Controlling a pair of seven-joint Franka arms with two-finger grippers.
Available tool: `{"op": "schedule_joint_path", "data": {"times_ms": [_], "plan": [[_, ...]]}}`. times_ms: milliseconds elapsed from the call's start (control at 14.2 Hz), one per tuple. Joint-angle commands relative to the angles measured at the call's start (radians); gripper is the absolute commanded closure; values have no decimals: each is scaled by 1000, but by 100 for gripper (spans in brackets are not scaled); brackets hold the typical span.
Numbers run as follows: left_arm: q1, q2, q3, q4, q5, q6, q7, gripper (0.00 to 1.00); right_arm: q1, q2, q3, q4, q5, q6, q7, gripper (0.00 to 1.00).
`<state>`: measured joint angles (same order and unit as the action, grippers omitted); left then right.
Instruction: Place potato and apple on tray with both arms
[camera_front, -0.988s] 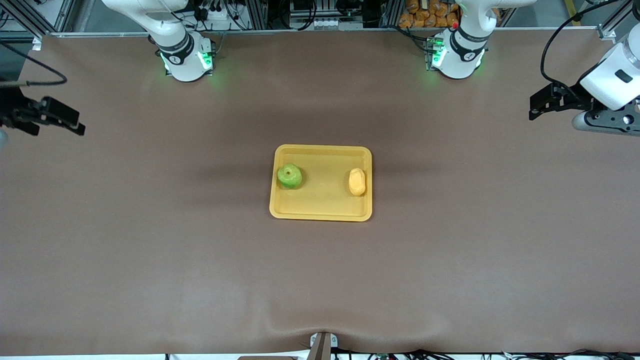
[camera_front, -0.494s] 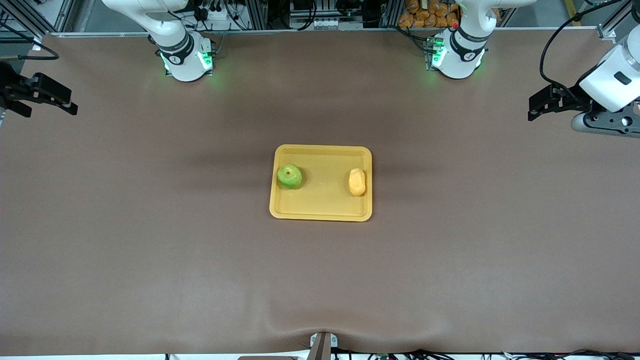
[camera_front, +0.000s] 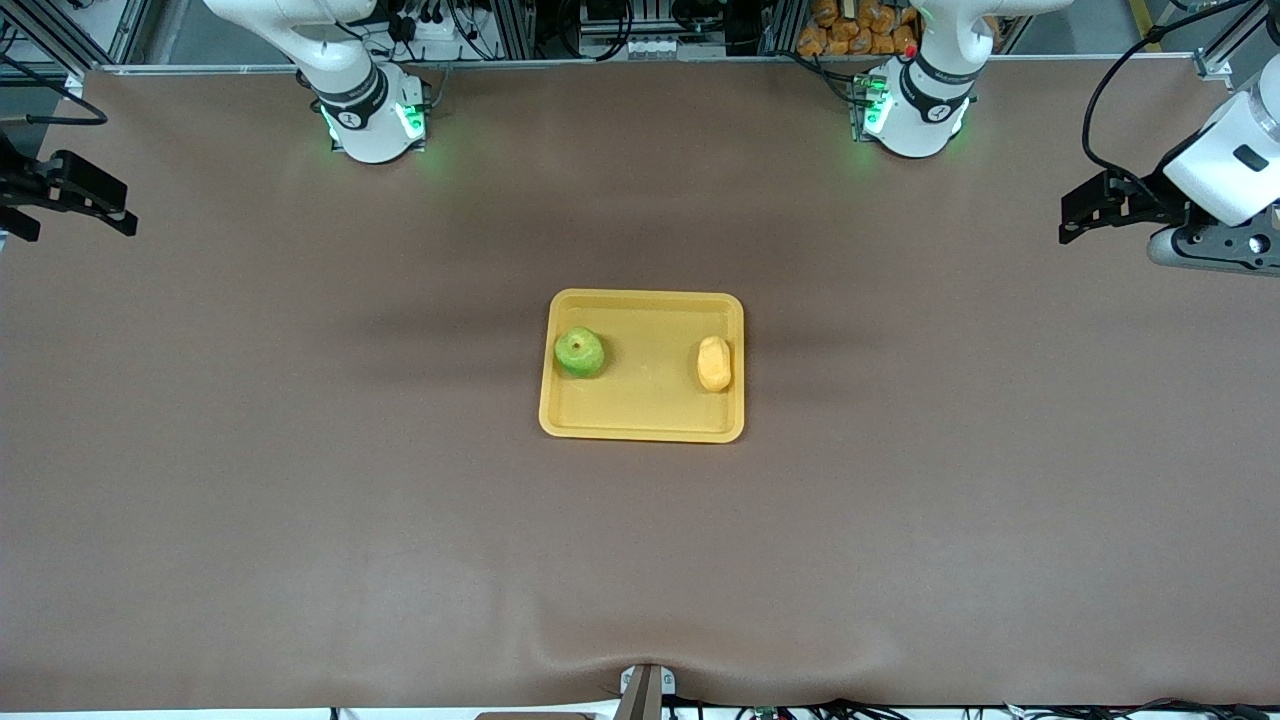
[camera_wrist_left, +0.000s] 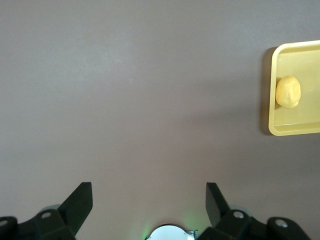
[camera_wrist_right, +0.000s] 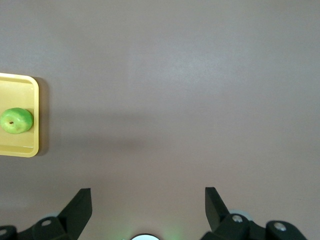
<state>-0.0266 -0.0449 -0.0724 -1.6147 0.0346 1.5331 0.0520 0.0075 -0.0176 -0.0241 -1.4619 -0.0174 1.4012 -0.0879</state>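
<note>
The yellow-orange tray (camera_front: 645, 405) lies in the middle of the table. On it rest the green apple (camera_front: 579, 352), at the end toward the right arm, and the pale yellow potato (camera_front: 714, 363), at the end toward the left arm. My left gripper (camera_front: 1067, 218) hangs open and empty over the left arm's end of the table. My right gripper (camera_front: 125, 208) hangs open and empty over the right arm's end. The left wrist view shows the left gripper (camera_wrist_left: 148, 192) with the potato (camera_wrist_left: 288, 91) on the tray (camera_wrist_left: 295, 127). The right wrist view shows the right gripper (camera_wrist_right: 148, 196) with the apple (camera_wrist_right: 16, 120) on the tray (camera_wrist_right: 20, 145).
A brown cover (camera_front: 300, 480) spreads over the whole table, with a raised fold (camera_front: 640, 650) at the edge nearest the front camera. The arms' bases (camera_front: 372, 120) (camera_front: 910, 115) glow green along the table's farthest edge.
The right gripper has drawn back toward its end of the table and toward the bases' edge. The left gripper has not moved. Apple, potato and tray have not moved.
</note>
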Motion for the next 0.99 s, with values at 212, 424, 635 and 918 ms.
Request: {"op": "schedule_joint_path", "data": {"times_ms": [212,424,635,918], "plan": [[1,10,3,16,-4,1,-1,0,-11,-21,10,-26,-6,9,-10,0],[-3,10,2,16,14,2,-3,0,-12,-21,10,-26,-4,10,-9,0],[-1,10,2,16,14,4,-3,0,-12,-19,12,-26,-4,9,-9,0],[-1,10,2,16,14,7,-3,0,-14,-16,10,-26,-4,9,-9,0]]}}
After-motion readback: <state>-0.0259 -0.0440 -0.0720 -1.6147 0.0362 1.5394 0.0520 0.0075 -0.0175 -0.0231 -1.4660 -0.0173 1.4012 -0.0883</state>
